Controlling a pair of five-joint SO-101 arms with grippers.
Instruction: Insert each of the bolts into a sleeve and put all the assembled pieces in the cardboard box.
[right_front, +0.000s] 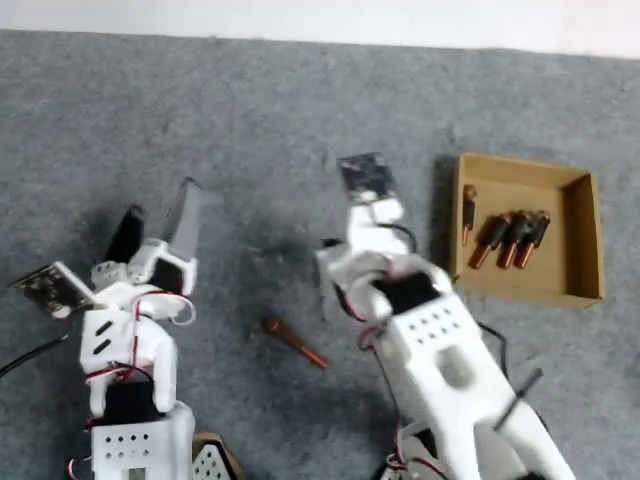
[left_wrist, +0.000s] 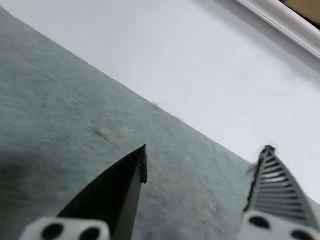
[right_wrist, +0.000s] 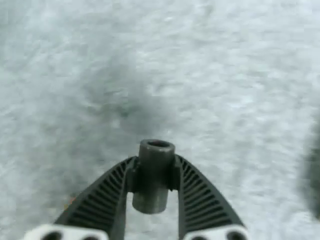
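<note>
No writing, number, label or sign can be read anywhere on the desk or the arms. The cardboard box (right_front: 585, 235) shows plain brown walls. Any marks on the small circuit boards (right_front: 365, 176) at the arms' wrists are too small to tell.

We see our left arm (right_front: 130, 345) folded back at the near edge, its end effector (left_wrist: 206, 150) pointing forward with the fingers spread wide apart. Our right arm (right_front: 440, 350) stretches farther out, wrist bent downward, and its end effector (right_wrist: 154, 161) is clamped around a dark sleeve (right_wrist: 152, 185).
</note>
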